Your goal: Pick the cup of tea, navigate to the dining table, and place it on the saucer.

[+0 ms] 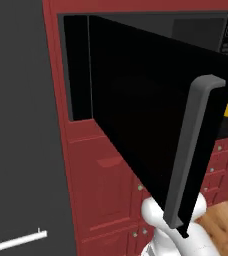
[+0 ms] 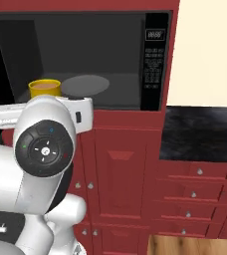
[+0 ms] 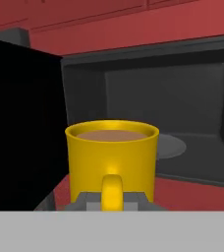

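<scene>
- Where the microwave stood open in the red cabinet wall, you had the cup of tea just outside its mouth, brown liquid level near the rim.
- In the hand view the cup sat directly ahead of the hand, handle facing the camera, with the grey fingertips pressed in on either side of that handle; the hand read as closed on the cup by its handle.
- In the right base view the cup showed above the white wrist, in front of the cavity's left part; the grey turntable lay beside it, to its right.
- In the left base view the black microwave door swung wide toward you, grey handle bar upright, with a sliver of yellow past its right edge.
- Control panel sat on the cavity's right side.
- A black marbled worktop over red drawers lay to the right; wood floor showed below.
</scene>
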